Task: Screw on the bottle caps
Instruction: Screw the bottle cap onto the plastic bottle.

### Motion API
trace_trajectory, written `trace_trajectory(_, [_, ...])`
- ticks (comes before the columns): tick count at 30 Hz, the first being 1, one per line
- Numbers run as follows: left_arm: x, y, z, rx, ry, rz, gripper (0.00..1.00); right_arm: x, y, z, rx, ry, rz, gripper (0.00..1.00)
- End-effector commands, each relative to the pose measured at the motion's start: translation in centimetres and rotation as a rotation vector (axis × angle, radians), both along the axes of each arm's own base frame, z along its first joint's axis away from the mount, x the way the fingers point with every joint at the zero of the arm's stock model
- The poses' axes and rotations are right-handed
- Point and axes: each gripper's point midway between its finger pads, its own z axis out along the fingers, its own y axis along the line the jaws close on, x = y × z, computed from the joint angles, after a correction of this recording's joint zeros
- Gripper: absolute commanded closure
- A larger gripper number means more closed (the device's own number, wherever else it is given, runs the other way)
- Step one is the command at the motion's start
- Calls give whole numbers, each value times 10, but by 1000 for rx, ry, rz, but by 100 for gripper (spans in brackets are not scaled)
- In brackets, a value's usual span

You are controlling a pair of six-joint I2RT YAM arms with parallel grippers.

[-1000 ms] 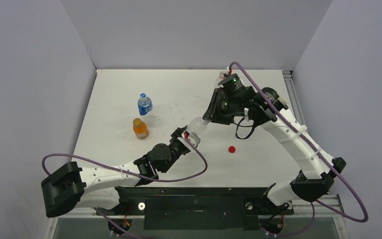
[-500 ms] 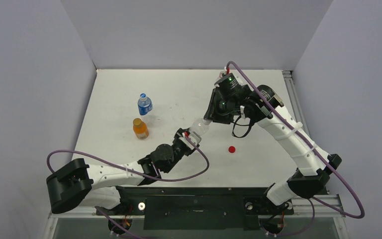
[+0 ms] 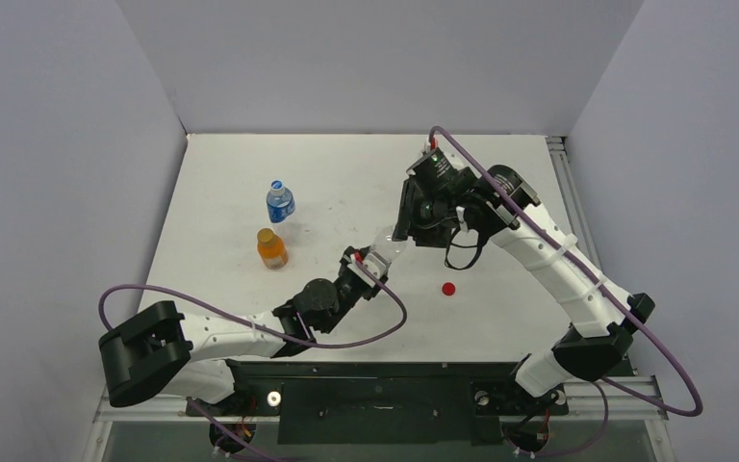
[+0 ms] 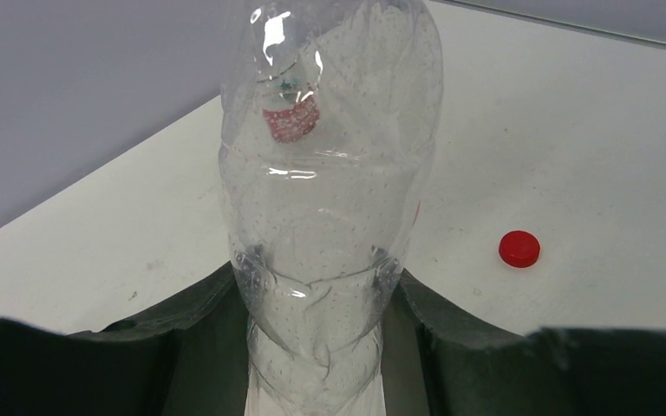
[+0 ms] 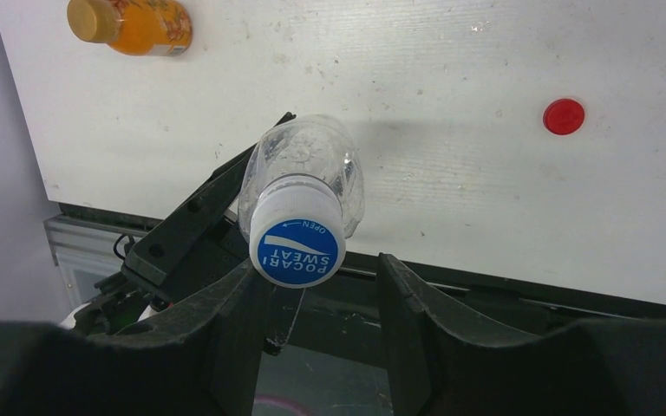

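My left gripper point(image 3: 366, 266) is shut on the middle of a clear empty bottle point(image 3: 385, 247), holding it tilted above the table with its neck toward the right arm. In the left wrist view the bottle point(image 4: 329, 217) fills the middle between the dark fingers. A blue-and-white cap point(image 5: 297, 247) sits on the bottle's neck point(image 5: 303, 165). My right gripper point(image 5: 321, 264) is open around that cap; the cap lies close to the left finger, with a clear gap to the right finger. A loose red cap point(image 3: 448, 288) lies on the table to the right of the bottle.
A small blue-labelled bottle point(image 3: 280, 202) with a blue cap and an orange bottle point(image 3: 270, 248) with a gold cap stand upright at the table's left. Grey walls close in the table on three sides. A rail runs along the right edge point(image 3: 562, 164).
The right gripper's jaws have parted from the blue-and-white cap, and its wrist has shifted slightly left. The left arm has crept forward a little, still holding the bottle.
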Motion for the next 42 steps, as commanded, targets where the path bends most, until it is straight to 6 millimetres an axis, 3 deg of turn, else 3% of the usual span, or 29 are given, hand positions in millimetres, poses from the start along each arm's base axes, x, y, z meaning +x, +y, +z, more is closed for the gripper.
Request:
trace_trajectory(1, [4, -6, 43, -169, -42, 8, 100, -2, -8, 10, -16, -26, -1, 56])
trace_trajectory(13, [6, -11, 32, -176, 18, -27, 100, -10, -2, 43, 79, -168, 69, 42])
trace_trajectory(19, [7, -13, 30, -178, 46, -56, 100, -16, 8, 82, 90, -411, 168, 39])
trace_trajectory(23, [1, -14, 33, -184, 74, -108, 100, -8, -6, 100, -18, -588, 157, 38])
trace_trajectory(24, [0, -14, 30, -171, 90, -120, 100, -6, -8, 97, -49, -609, 171, 38])
trace_trajectory(25, [-4, -14, 35, -183, 93, -149, 100, -2, -9, 109, -17, -658, 151, 39])
trace_trajectory(29, [-17, -12, 37, -164, 146, -242, 100, 12, -19, 111, -5, -714, 171, 39])
trace_trajectory(30, [-19, -10, 33, -149, 166, -248, 100, 23, -28, 102, -28, -704, 161, 39])
trace_trajectory(33, [-28, -6, 39, -165, 195, -309, 100, 25, -26, 102, 60, -711, 248, 41])
trace_trajectory(42, [-43, -3, 37, -223, 277, -366, 100, 7, -9, 97, 123, -744, 472, 39])
